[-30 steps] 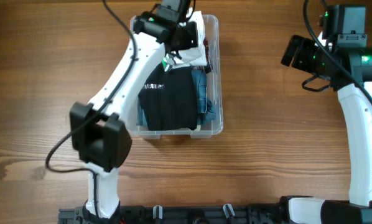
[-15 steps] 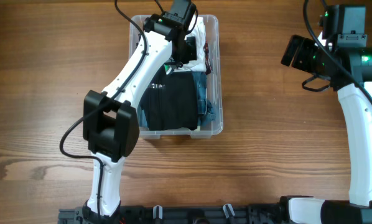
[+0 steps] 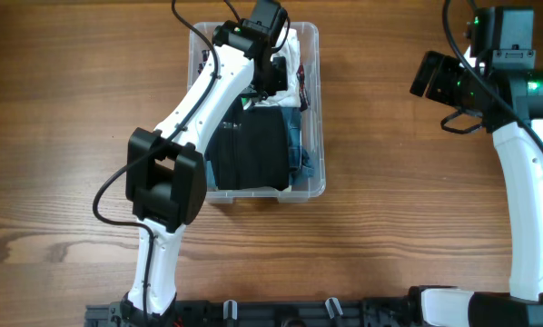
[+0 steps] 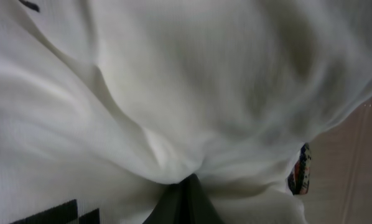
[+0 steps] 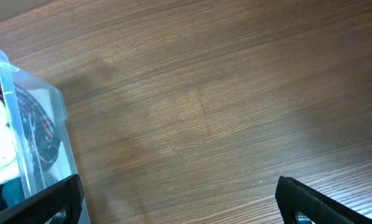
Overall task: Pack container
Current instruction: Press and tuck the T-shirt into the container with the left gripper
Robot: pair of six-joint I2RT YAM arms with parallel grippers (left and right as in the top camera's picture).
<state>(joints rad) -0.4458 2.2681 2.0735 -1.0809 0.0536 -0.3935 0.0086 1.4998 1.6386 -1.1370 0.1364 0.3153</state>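
The clear plastic container (image 3: 319, 109) stands on the wooden table, left of centre. It holds a black folded garment (image 3: 249, 150), blue denim (image 3: 301, 136), a plaid piece (image 3: 301, 77) and a white garment (image 3: 291, 50) at its far end. My left gripper (image 3: 273, 71) reaches down into the far end. In the left wrist view the white garment (image 4: 173, 81) fills the frame, and the cloth bunches at my gripper's (image 4: 185, 202) shut dark tips. My right gripper (image 3: 423, 74) hovers open and empty over bare table to the container's right; it also shows in the right wrist view (image 5: 186, 205).
The right wrist view shows the container's corner (image 5: 24, 155) with the plaid piece (image 5: 40, 124) inside at the left edge. Brown wood table (image 5: 223, 106) stretches between the container and the right arm. The arm bases stand at the table's front edge.
My left arm has moved lower at the container's far end, its elbow moving right as well. The right arm has not moved.
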